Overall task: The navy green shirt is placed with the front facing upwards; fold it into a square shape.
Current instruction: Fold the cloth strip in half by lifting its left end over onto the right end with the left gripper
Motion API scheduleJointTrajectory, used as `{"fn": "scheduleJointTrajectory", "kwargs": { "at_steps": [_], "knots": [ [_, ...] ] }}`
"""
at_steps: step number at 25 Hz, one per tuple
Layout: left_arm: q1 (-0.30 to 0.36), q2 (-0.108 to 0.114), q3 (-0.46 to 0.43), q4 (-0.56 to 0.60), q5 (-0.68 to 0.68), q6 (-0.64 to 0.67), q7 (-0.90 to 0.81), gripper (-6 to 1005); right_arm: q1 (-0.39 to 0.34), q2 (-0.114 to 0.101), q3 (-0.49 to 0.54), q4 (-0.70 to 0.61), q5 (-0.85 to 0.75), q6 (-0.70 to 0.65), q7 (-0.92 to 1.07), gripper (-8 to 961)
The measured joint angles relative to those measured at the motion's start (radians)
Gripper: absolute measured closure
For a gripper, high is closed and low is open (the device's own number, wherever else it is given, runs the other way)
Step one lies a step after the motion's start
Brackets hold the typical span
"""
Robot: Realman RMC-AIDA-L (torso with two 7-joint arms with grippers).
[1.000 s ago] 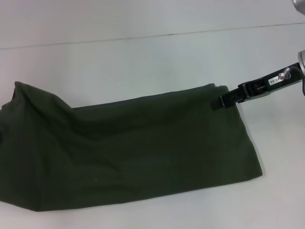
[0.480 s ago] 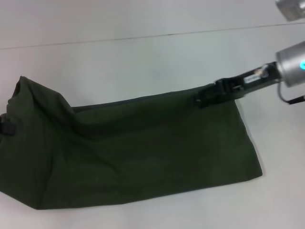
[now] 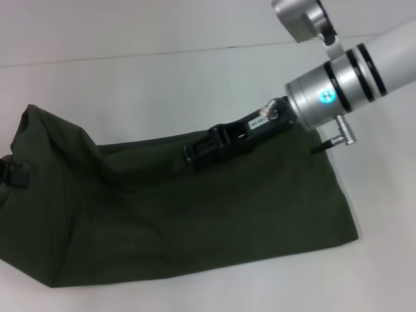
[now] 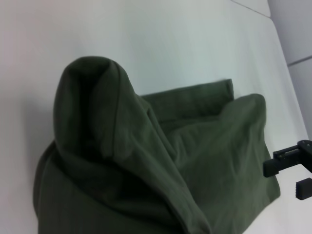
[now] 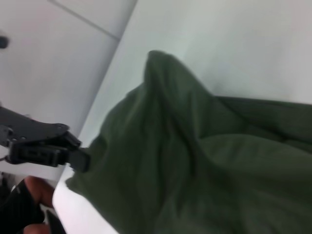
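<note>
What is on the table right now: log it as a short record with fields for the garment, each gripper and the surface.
garment: navy green shirt, folded into a long band, plain side up, left end raised in a peak
right gripper: over the shirt's far edge, near the middle
left gripper: at the shirt's left end, against the raised cloth
surface: white table
lettering: on a small label on the right gripper

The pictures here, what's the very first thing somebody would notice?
First comes the navy green shirt, a big dark band of cloth spread across the white table. Next, the right gripper on its silver arm, reaching in from the far right over the shirt's far edge. At the left edge, the left gripper holds the cloth, and the shirt there stands up in a tall peak.
</note>
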Motion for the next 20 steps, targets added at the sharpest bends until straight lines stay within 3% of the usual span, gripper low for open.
{"fn": "scheduleJointTrajectory", "kwargs": {
  "at_steps": [12, 20],
  "knots": [
    [-0.038, -0.041, 0.036, -0.004, -0.072, 0.050, 0.023, 947, -0.001, 0.007, 0.008, -0.003, 0.013, 0.009, 0.014, 434],
    [-0.071, -0.044, 0.050, -0.002, -0.077, 0.047, 0.021, 945, -0.022, 0.020, 0.007, -0.009, 0.046, 0.032, 0.002, 444]
  ]
}}
